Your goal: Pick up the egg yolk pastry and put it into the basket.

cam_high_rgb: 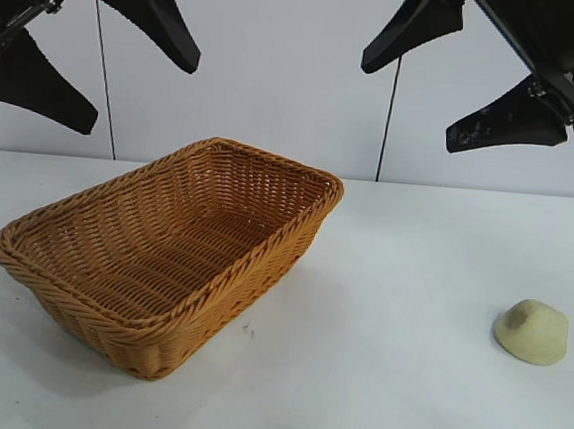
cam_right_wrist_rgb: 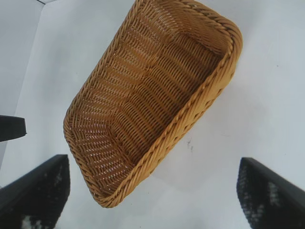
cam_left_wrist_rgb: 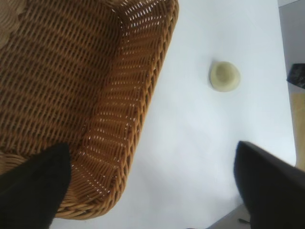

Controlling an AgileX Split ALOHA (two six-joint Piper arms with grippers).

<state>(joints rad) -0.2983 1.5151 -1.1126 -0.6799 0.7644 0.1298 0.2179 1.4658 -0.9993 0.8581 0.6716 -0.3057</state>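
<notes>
The egg yolk pastry, a small pale cream dome, lies on the white table at the right; it also shows in the left wrist view. The empty orange-tan wicker basket stands left of centre, well apart from the pastry, and its rim appears from both wrists. My left gripper hangs open high above the basket's left side. High at the upper right, my right gripper is open too, above and left of the pastry. Neither holds anything.
The white table runs wide between basket and pastry. A pale wall with two thin dark vertical lines stands behind. The table's edge lies just beyond the pastry in the left wrist view.
</notes>
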